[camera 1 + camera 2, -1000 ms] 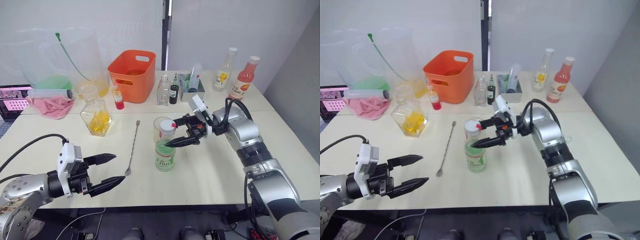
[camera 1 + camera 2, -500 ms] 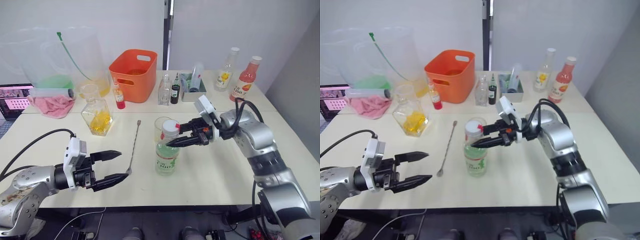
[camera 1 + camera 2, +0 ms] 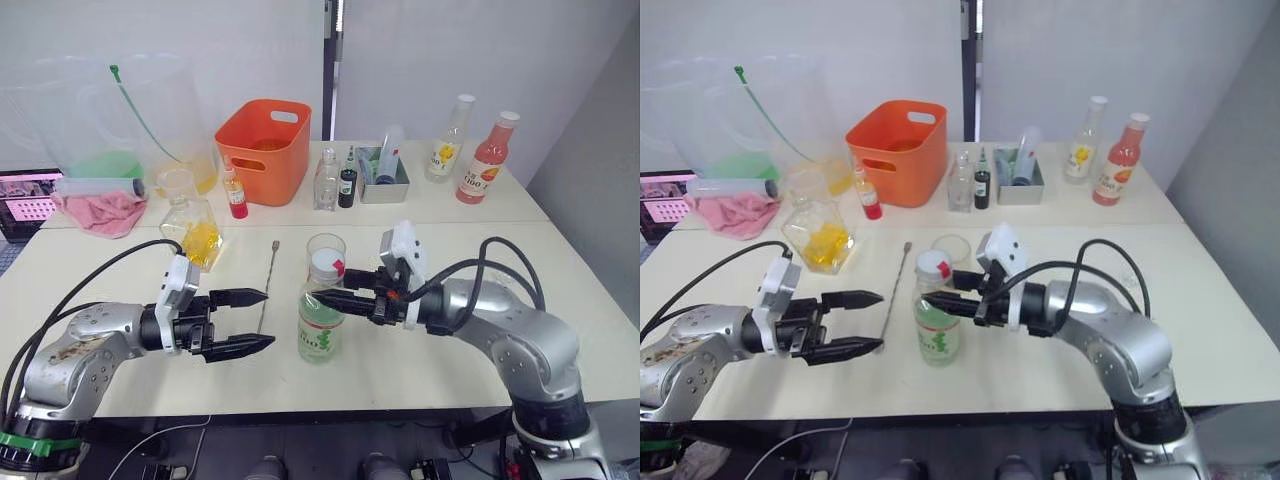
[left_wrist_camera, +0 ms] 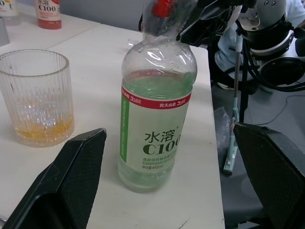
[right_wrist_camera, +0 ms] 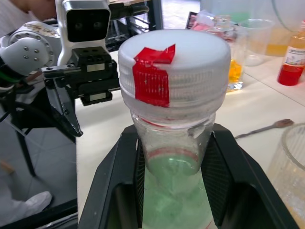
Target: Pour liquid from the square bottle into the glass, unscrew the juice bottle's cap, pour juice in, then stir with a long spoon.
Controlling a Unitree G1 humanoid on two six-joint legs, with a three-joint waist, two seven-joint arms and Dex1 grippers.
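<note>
I have the right gripper grasping the juice bottle at its neck, just under the white cap, jaws around it on both sides. The bottle stands on the desk at about 6 o'clock from the glass, which holds a little yellow liquid. The left gripper waits at 9 o'clock of the bottle, jaws released and holding nothing. I think the risk is this: the neck grip sits high, so a twist on the cap may turn or tip the bottle against the glass. The label reads "C100", with "445ml". The spoon lies near.
</note>
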